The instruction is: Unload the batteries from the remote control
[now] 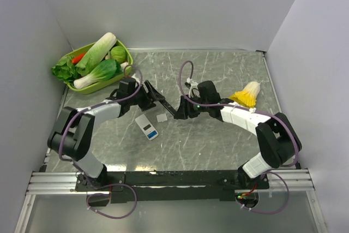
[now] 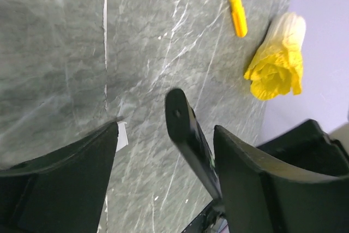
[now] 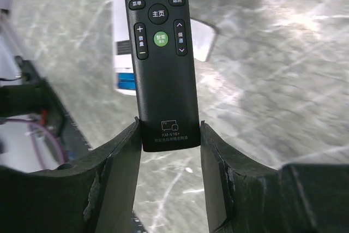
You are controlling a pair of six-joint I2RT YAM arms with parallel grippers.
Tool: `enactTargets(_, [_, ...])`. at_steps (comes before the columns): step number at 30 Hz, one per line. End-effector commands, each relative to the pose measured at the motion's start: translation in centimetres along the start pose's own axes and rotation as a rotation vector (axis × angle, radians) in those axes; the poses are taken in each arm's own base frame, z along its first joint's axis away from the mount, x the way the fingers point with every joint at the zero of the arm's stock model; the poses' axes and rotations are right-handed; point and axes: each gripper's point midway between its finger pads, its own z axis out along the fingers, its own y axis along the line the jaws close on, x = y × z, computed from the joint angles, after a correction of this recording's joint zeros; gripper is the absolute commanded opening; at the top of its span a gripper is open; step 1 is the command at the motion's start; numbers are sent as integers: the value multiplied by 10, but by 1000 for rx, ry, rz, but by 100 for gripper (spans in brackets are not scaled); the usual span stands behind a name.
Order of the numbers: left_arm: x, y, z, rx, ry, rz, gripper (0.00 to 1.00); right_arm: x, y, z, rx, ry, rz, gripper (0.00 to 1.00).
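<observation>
- Grey marbled tabletop [image 1: 218, 145] is boxed in by pale walls. A green basket [image 1: 128, 57] of toy vegetables sits in the far left corner, and a yellow-and-white cabbage [image 1: 246, 94] lies to the right.
- Overhead, both arms meet mid-table at a black remote [image 3: 161, 64]. A white remote [image 1: 146, 126] and a small white cover plate [image 1: 162, 117] lie on the marble just nearside of them.
- Only the right wrist view shows the black remote's button face. It also shows the right pincer [image 3: 169, 129] clamped on the remote's lower end, one finger against each long edge.
- Only the left wrist view shows the yellow screwdriver [image 2: 238, 17], a slim tool with a metal shaft. It lies on the marble near the cabbage, well apart from the left pincer [image 2: 163, 133]. I cannot find it in the overhead view.
- The left pincer stands open. The black remote's far tip sits between its fingers with marble showing on both sides, though nearer one finger than the other.
- The white remote carries a blue patch at one end; whether that is a cell I cannot tell.
</observation>
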Motion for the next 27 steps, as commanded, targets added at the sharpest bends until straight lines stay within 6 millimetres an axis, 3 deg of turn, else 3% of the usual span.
enactTargets(1, [-4,-21,12,56,1,3,71,-16,33,-8,-130,-78,-10,23])
enactTargets(3, [-2,-18,16,55,13,-15,66,-15,36,-8,-144,-75,-10,23])
enactTargets(7, [2,-21,19,78,33,-28,21,-11,28,-5,-85,-64,-37,27])
enactTargets(10, [3,-21,18,76,41,-41,2,-11,19,-5,4,-58,-89,37])
enactTargets(14, [7,-18,19,38,76,-81,1,-12,11,-3,233,-44,-283,61])
enactTargets(19, [3,-15,22,-35,77,-78,1,-21,10,-2,413,-50,-431,74])
enactTargets(24, [0,-20,18,-42,68,-91,1,-19,10,6,566,-20,-544,75])
enactTargets(27, [-1,-25,16,-34,74,-94,1,-13,11,14,604,10,-579,66])
